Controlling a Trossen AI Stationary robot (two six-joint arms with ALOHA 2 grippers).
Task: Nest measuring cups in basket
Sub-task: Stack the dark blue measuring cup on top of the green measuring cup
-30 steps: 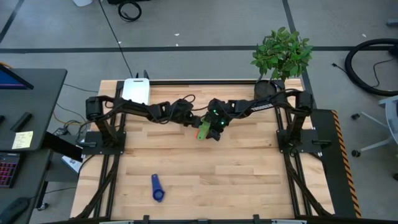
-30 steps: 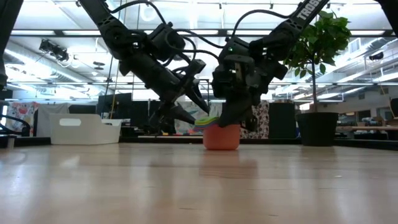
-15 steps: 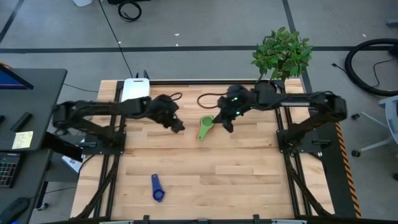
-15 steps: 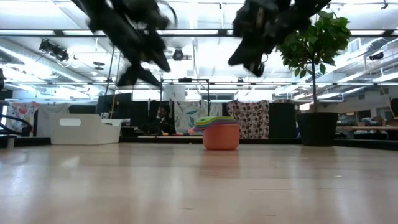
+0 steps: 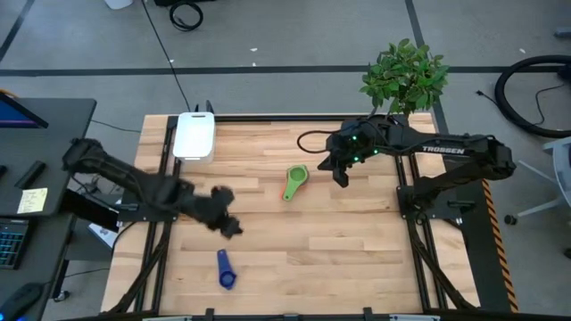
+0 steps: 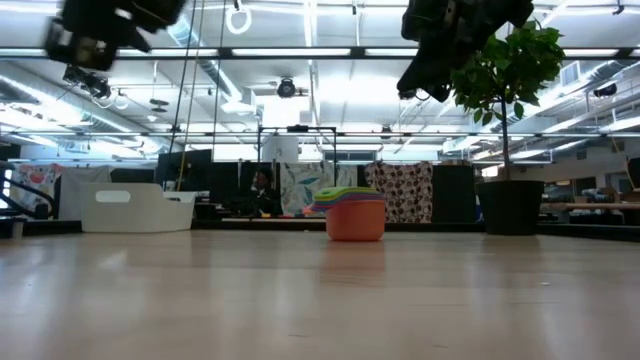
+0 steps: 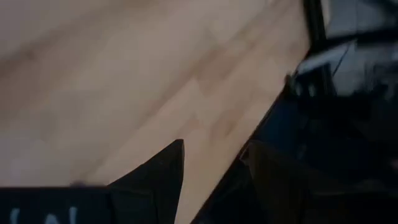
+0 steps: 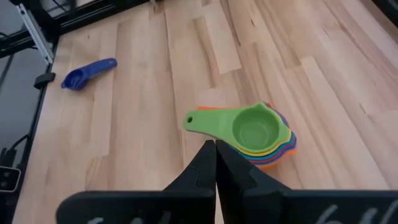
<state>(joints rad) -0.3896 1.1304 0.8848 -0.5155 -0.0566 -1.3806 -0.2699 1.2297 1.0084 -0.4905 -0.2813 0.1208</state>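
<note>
the stack of measuring cups [image 5: 295, 182] stands on the bare wood of the table [image 5: 357, 259], green cup on top with its handle out to one side and warmer colours under it, so most of the nesting looks done, though outside the basket. taking that stack as the landmark: the dark blue cup [image 5: 224, 268] lies alone, well apart from it toward the front edge; the basket [image 5: 195, 135] sits well apart toward the back left corner, with nothing visibly in it from above; the plant pot [image 6: 510, 207] stands off to its right at the back. the right gripper [image 5: 342, 173] hangs just to the right of the stack, raised above the board, fingers pressed together and empty, probably parked clear of the work. the left gripper [image 5: 228, 226] is between the stack and the dark blue cup, nearer the cup, fingers spread and empty, which suits a reach for that last loose cup. the only legible writing is "trossen" on the right arm's forearm.
</note>
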